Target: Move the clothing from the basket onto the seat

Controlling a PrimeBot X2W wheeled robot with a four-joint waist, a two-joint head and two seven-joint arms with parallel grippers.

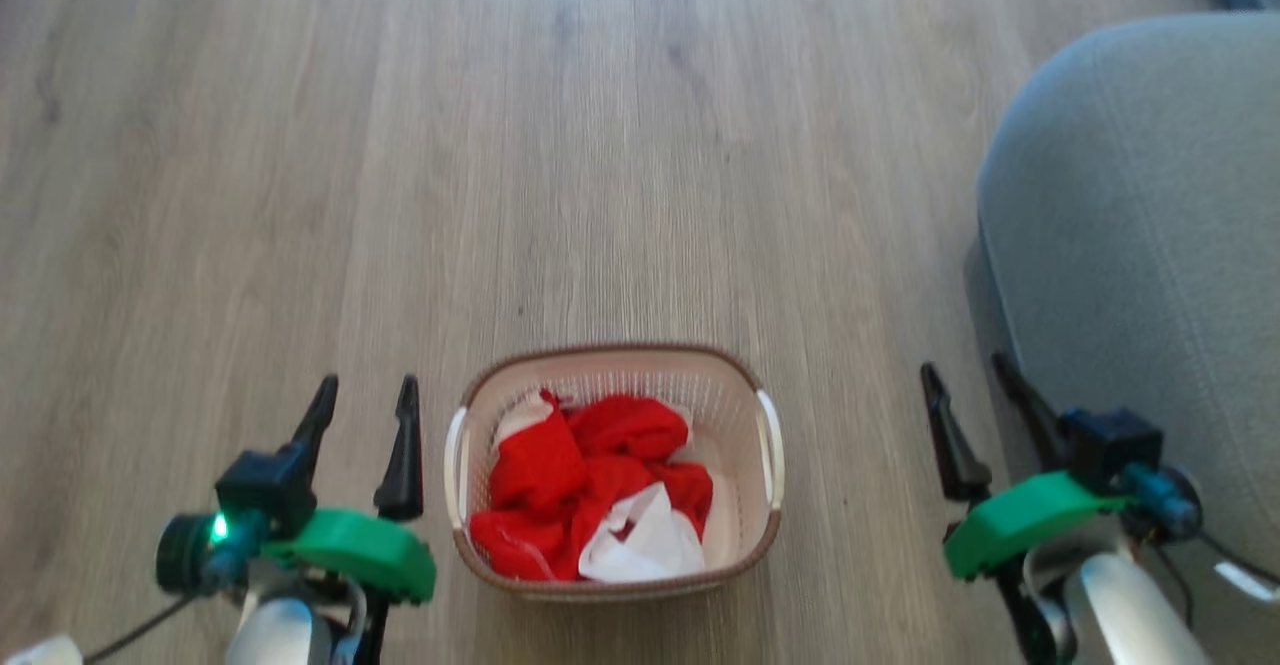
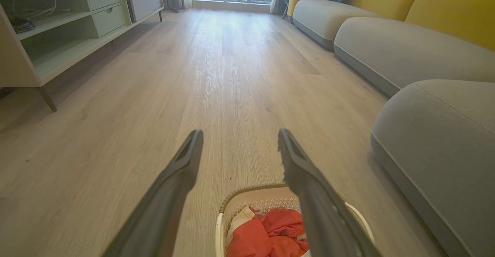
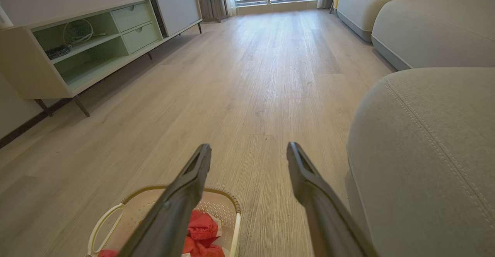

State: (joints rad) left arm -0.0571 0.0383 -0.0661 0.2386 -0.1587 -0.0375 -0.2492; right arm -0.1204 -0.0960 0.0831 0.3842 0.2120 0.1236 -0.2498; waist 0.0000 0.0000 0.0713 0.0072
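The cream basket [image 1: 770, 445] with a brown rim stands on the wood floor between my two arms. Red clothing [image 1: 580, 475] with white parts lies crumpled inside it. My left gripper [image 1: 368, 393] is open just left of the basket, nothing between its fingers. My right gripper [image 1: 965, 373] is open to the basket's right, close to the grey seat [image 1: 1150, 245]. In the left wrist view the basket [image 2: 247, 197] and clothing [image 2: 270, 234] sit below the open left gripper [image 2: 239, 135]. The right wrist view has the basket [image 3: 216, 206], clothing [image 3: 201, 226], seat [image 3: 425, 152] and open right gripper [image 3: 249, 148].
A low pale cabinet [image 3: 96, 44] with shelves and drawers lines the far left wall. More grey sofa cushions [image 2: 394, 48] with yellow backs [image 2: 452, 9] run along the right. Open wood floor [image 1: 600, 145] stretches ahead of the basket.
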